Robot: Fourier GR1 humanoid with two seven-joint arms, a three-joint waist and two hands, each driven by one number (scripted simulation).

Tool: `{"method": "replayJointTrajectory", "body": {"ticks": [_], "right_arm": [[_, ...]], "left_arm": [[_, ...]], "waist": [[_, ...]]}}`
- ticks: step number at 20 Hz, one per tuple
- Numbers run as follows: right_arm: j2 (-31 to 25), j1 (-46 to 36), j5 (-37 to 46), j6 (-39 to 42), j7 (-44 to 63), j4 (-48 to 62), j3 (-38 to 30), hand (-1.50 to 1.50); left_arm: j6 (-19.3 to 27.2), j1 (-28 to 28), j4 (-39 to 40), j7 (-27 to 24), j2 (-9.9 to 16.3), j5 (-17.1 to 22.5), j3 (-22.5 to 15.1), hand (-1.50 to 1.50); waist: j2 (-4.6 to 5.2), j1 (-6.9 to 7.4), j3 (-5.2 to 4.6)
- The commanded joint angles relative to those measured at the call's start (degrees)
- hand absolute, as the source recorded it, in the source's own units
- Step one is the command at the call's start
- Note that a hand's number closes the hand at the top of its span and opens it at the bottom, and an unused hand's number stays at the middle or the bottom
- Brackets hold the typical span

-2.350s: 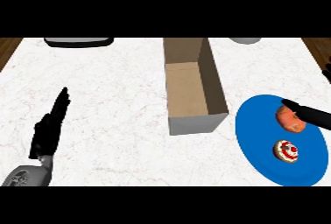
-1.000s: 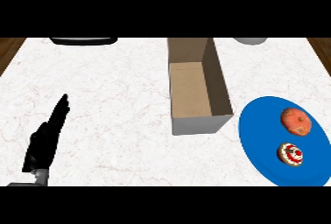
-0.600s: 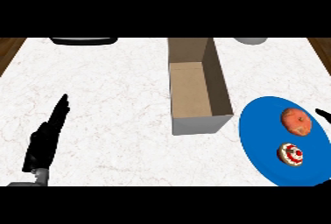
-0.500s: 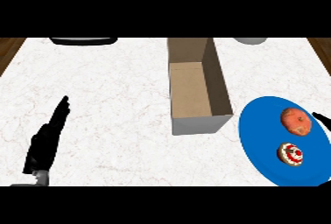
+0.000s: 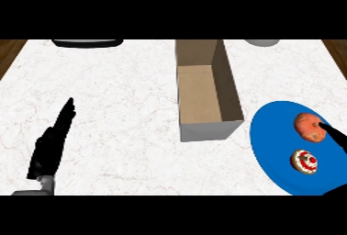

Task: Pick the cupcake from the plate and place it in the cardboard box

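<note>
The cupcake [image 5: 305, 161], with white frosting and red on top, sits on the blue plate [image 5: 274, 151] at the right. A round orange-red fruit [image 5: 308, 126] lies on the same plate, just behind it. The cardboard box [image 5: 206, 91] stands open in the middle, to the left of the plate, with nothing visible inside. Only part of my right hand [image 5: 335, 134] shows at the right edge, with a finger touching or just over the fruit's right side. My left hand [image 5: 51, 143] rests open on the counter at the left, fingers straight and pointing away.
A dark pan-like object [image 5: 88, 43] lies at the far left edge of the counter. A grey bowl [image 5: 261, 42] sits at the far edge, to the right of the box's far end. White marble counter stretches between my left hand and the box.
My right hand left the plate and went out of view, then came back in from the right edge. Its fingertip now reaches further over the plate. The left hand has barely moved.
</note>
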Motion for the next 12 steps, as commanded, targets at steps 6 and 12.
{"method": "replayJointTrajectory", "body": {"ticks": [6, 12], "right_arm": [[7.8, -1.3, 7.2, 3.2, -1.9, 2.6, -1.4, -1.50], [12.0, -4.0, 12.1, 4.4, -6.3, 8.8, -2.3, -1.50]], "left_arm": [[-1.0, -2.1, -1.6, 3.9, -2.6, -3.0, 0.8, 0.00], [-4.0, -1.4, -0.3, 1.2, -1.9, -2.8, 4.0, 0.00]], "waist": [[-0.01, -0.04, -0.01], [0.02, 0.11, -0.01]]}}
